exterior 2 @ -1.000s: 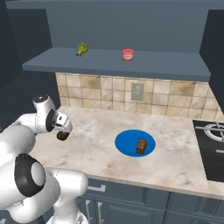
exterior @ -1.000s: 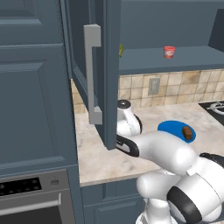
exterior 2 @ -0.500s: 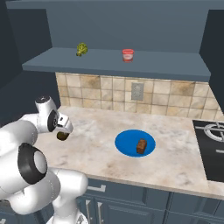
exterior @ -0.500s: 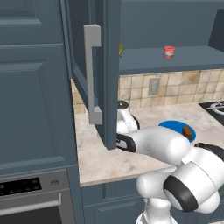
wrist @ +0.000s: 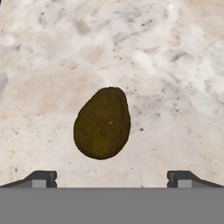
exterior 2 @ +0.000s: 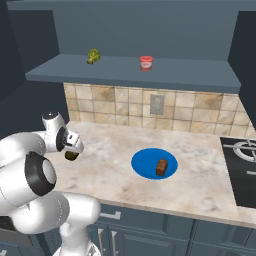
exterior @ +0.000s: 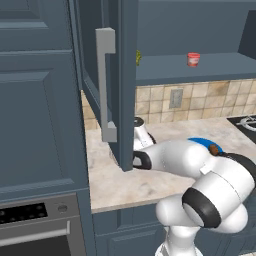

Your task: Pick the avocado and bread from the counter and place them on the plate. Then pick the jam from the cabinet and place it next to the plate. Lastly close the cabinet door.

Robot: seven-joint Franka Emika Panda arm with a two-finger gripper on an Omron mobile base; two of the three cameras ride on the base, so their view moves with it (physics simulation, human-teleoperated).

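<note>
Below wide jaws, avocado (wrist: 102, 124) on counter (wrist: 175, 65); fingertips (wrist: 41, 178) in view.

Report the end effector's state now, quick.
End effector: open, holding nothing, fingertips spread wide above the dark olive-brown avocado lying on the beige marbled counter.

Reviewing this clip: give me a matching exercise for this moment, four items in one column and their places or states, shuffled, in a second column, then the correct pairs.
Things:
1. bread
2. avocado
3. jam
4. gripper

Places or states:
A. on the cabinet shelf
B. open, above the avocado
C. lying on the plate
D. on the bare counter, ungrasped

Pairs: 1-C, 2-D, 3-A, 4-B
</note>
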